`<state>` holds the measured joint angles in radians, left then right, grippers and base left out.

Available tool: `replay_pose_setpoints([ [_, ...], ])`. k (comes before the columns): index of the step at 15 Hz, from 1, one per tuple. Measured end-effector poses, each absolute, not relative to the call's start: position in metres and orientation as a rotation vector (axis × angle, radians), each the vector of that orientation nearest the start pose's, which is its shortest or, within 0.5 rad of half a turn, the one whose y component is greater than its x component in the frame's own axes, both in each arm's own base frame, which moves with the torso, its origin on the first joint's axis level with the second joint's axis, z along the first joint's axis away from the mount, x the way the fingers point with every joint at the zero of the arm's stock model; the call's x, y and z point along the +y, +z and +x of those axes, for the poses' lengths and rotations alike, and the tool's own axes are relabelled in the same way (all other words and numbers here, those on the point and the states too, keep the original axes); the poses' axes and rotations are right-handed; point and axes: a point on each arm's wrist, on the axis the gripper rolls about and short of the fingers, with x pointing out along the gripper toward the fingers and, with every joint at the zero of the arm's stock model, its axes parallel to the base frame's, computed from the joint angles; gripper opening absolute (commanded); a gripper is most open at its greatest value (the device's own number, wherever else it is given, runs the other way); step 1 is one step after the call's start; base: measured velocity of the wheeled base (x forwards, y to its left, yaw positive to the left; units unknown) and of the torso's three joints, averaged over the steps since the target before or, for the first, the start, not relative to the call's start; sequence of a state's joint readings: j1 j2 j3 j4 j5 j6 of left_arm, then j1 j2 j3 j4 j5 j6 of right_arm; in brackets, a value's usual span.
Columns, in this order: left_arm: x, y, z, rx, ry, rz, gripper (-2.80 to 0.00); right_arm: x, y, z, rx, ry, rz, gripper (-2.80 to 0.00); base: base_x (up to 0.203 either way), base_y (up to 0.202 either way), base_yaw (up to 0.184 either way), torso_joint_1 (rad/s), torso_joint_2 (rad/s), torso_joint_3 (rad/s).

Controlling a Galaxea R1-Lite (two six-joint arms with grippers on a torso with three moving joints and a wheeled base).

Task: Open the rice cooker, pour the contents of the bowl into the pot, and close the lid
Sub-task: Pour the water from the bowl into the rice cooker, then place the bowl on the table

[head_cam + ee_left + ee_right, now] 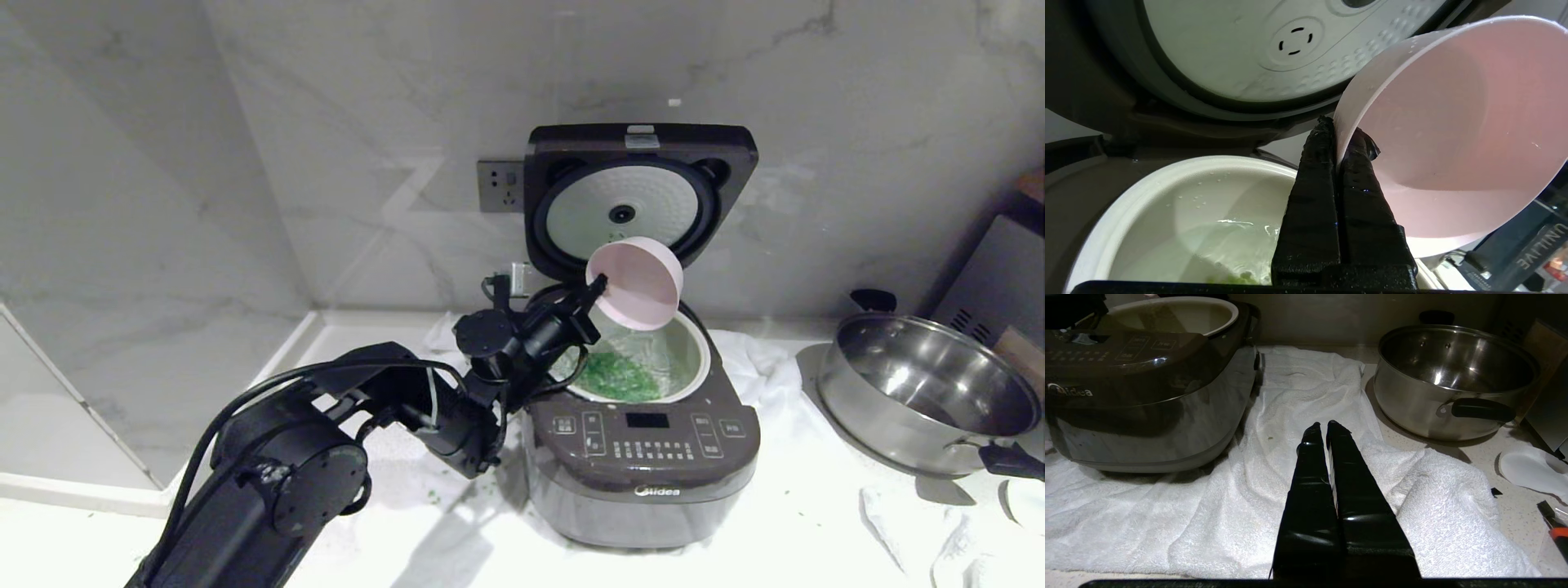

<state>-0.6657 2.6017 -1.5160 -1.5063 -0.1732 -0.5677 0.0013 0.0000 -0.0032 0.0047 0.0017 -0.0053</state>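
I am holding the bowl (635,282) by its rim with my left claw (598,286), squeezed tight on the thin edge, and I am tipping it over the pot (690,347) inside the rice cooker (645,457). The bowl looks empty now, and the green bits (618,376) are lying in the pot with some water. The lid (641,192) is standing up at the far side, just behind the bowl. I think the bowl could slip, because I am only pinching a thin, wet rim. If it falls, it could drop into the pot and splash. I could also bump the bowl on the lid when I am pulling back, since they are so near. A few green bits are already lying on the table (457,523) near the cooker's left side. My right claw (1327,430) is resting shut and empty over the white towel (1298,396), between the cooker and the steel pan (927,392).
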Motion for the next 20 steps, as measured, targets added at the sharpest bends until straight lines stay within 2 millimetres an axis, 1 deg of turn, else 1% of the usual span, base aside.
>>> replay_pose_setpoints([
  [3,-0.312,0.077,0.391,-0.173,-0.925,-0.627,-2.8,0.0,0.076,-0.023,0.001,0.002,-0.006,-2.8,0.0,0.0,0.0,0.0,0.0,0.0],
  [6,-0.309,0.082,0.389,-0.162,-0.917,-0.612,-2.8,0.0,0.076,-0.023,0.001,0.003,-0.005,-2.8,0.0,0.0,0.0,0.0,0.0,0.0],
  [8,-0.301,0.086,0.388,-0.137,-0.882,-0.516,-2.8,0.0,0.076,-0.023,0.001,0.003,-0.005,-2.8,0.0,0.0,0.0,0.0,0.0,0.0],
  [9,-0.293,0.092,0.389,-0.13,-0.861,-0.471,-2.8,0.0,0.076,-0.023,0.001,0.003,-0.005,-2.8,0.0,0.0,0.0,0.0,0.0,0.0],
  [11,-0.277,0.111,0.39,-0.085,-0.819,-0.413,-2.8,0.0,0.076,-0.023,0.001,0.003,-0.006,-2.8,0.0,0.0,0.0,0.0,0.0,0.0],
  [14,-0.253,0.15,0.382,0.054,-0.748,-0.324,-2.8,0.0,0.076,-0.023,0.001,0.003,-0.005,-2.8,0.0,0.0,0.0,0.0,0.0,0.0],
  [16,-0.237,0.173,0.371,0.183,-0.707,-0.285,-2.8,0.0,0.076,-0.023,0.001,0.003,-0.005,-2.8,0.0,0.0,0.0,0.0,0.0,0.0],
  [18,-0.223,0.195,0.354,0.332,-0.672,-0.25,-2.8,0.0,0.076,-0.023,0.001,0.003,-0.006,-2.8,0.0,0.0,0.0,0.0,0.0,0.0],
  [20,-0.207,0.209,0.337,0.474,-0.632,-0.22,-2.8,0.0,0.076,-0.023,0.001,0.003,-0.005,-2.8,0.0,0.0,0.0,0.0,0.0,0.0],
])
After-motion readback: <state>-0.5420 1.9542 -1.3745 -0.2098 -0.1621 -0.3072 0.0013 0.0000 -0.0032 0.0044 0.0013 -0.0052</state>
